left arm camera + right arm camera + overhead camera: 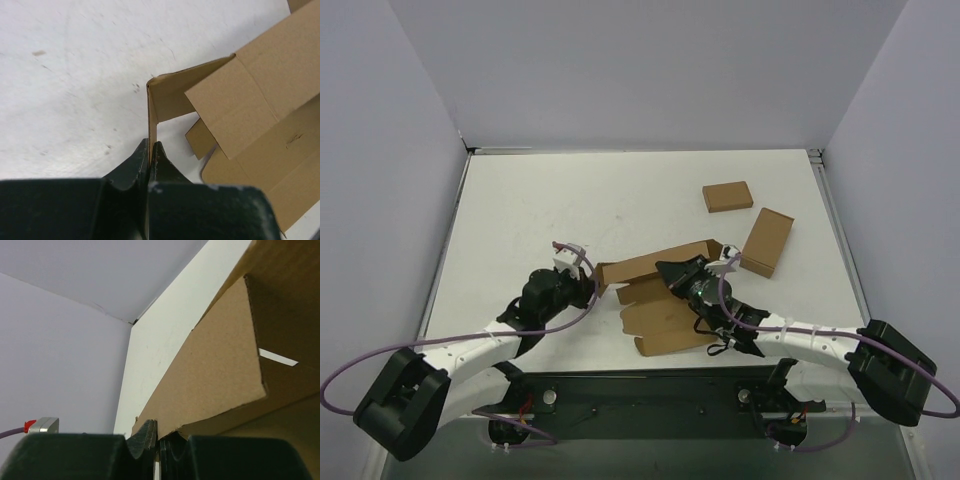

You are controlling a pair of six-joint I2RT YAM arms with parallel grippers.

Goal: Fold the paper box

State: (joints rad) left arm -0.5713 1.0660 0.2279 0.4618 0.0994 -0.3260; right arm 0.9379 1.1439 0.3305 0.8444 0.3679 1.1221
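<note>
The paper box [660, 310] is plain brown cardboard, half formed. It lies in the near middle of the white table [540, 200], between the two arms. Its long far wall stands up and runs slantwise from the left to the right rear. The near panels and flaps lie flat, overlapping, with creases and die-cut tabs showing.

The left gripper [588, 290] is closed tight on the thin upright edge at the wall's left end. In the left wrist view the panel rises straight out from between the pressed fingers to a folded corner. The right gripper [670, 272] is also clamped on the box, its fingers pinching the lower edge of a raised panel right of centre. A short slot shows in the cardboard beyond it.

The box's near edge lies close to the black base plate [650, 390]. Bare table surface shows to the left of the box and behind it toward the back wall [640, 70]. At the right rear lie two small boxes. The nearer one [767, 242] is just beside the raised wall's right end, and contact cannot be judged. The farther one [727, 196] lies apart.
</note>
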